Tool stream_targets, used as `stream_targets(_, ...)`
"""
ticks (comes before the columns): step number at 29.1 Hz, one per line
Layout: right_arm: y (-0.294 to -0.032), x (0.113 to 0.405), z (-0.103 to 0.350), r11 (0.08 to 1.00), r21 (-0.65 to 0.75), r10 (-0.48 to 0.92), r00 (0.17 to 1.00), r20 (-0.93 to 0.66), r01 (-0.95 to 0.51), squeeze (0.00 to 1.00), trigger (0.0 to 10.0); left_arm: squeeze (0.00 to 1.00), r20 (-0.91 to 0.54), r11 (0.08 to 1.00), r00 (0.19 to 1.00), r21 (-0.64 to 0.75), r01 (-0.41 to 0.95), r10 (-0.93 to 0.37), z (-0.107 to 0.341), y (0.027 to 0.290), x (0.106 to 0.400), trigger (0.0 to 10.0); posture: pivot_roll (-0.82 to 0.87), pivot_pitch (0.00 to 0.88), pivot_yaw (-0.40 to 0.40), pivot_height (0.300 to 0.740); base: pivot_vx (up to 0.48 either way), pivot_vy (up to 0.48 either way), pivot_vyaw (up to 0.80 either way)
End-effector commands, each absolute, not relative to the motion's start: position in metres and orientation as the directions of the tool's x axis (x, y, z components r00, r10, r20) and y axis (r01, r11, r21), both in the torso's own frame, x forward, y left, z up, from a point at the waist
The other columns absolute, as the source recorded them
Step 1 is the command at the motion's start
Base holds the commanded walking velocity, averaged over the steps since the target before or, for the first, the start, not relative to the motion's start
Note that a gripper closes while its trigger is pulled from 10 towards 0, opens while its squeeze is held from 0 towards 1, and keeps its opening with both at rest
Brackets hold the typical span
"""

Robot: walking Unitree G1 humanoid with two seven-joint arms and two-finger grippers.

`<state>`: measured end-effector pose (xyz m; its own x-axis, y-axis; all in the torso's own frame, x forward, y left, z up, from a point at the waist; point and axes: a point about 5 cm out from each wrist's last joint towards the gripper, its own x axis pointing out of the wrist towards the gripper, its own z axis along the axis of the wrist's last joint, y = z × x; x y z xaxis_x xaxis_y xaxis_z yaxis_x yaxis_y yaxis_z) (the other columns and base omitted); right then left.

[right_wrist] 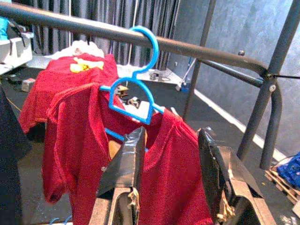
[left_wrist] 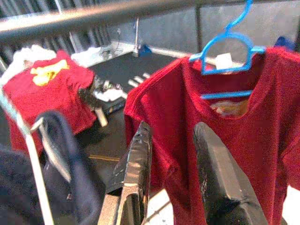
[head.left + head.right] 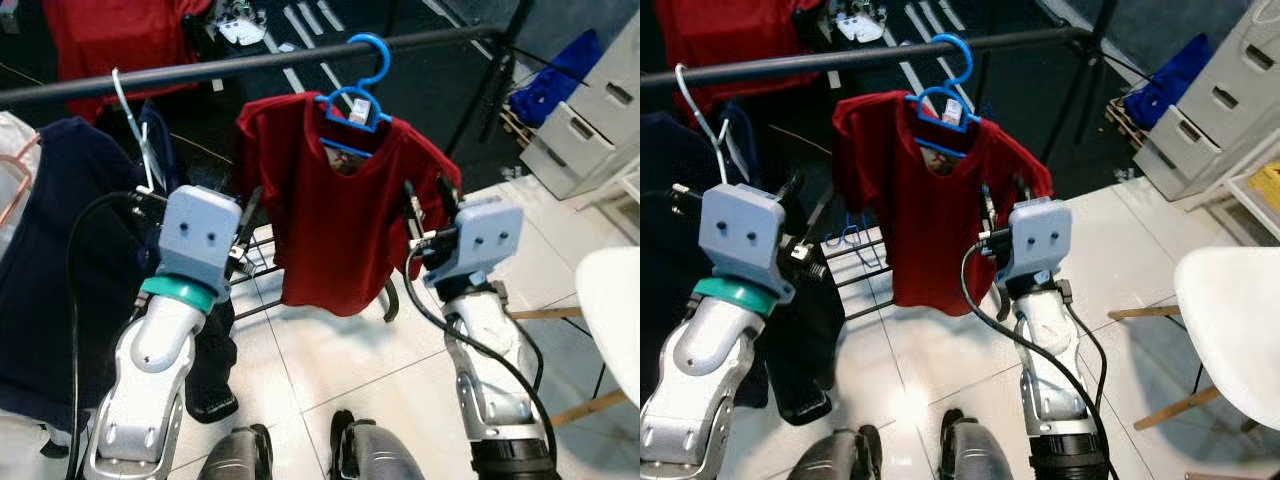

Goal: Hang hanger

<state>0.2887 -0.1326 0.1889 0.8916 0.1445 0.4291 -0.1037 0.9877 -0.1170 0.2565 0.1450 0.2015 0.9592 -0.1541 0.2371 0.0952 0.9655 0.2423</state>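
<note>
A blue plastic hanger (image 3: 358,95) carries a red T-shirt (image 3: 330,220), and its hook curls over the black rail (image 3: 200,68) of a clothes rack. My left gripper (image 3: 245,222) stands open beside the shirt's left sleeve, with nothing between its fingers (image 2: 138,154). My right gripper (image 3: 428,200) is open too, just off the right sleeve and below the hanger (image 1: 133,91). Its fingers (image 1: 126,159) hold nothing. Neither gripper touches the hanger.
A navy garment (image 3: 60,250) on a white hanger (image 3: 135,120) hangs on the rail to the left. The rack's upright (image 3: 500,60) and a wire shelf (image 3: 255,270) are close by. A white chair (image 3: 610,320), white drawers (image 3: 590,110) and a blue bag (image 3: 560,75) stand right.
</note>
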Motion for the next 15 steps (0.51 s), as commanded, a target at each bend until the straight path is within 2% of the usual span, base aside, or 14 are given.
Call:
stream_targets(1,-0.132,0.289,0.187,0.987,-0.109,0.150,0.898,0.413,-0.115,0.00,10.0,0.00,0.191,0.969,0.971,0.227,0.099,-0.144,0.190,0.147,0.257,10.0,-0.06,0.040,-0.005,0.740,0.000,0.000,0.00)
stream_targets(7,-0.118,0.288,0.169,0.973,-0.125,0.228,0.899,0.373,-0.195,0.00,10.0,0.00,0.098,0.967,0.989,0.242,0.085,-0.112,0.162,0.153,0.254,10.0,-0.01,0.000,-0.017,0.740,0.000,0.000,0.00)
stream_targets(15,-0.111,0.302,0.185,0.966,-0.150,0.253,0.886,0.388,-0.210,0.00,10.0,0.00,0.138,0.968,0.986,0.243,0.059,-0.094,0.163,0.149,0.265,10.0,-0.01,0.000,-0.034,0.740,0.000,0.000,0.00)
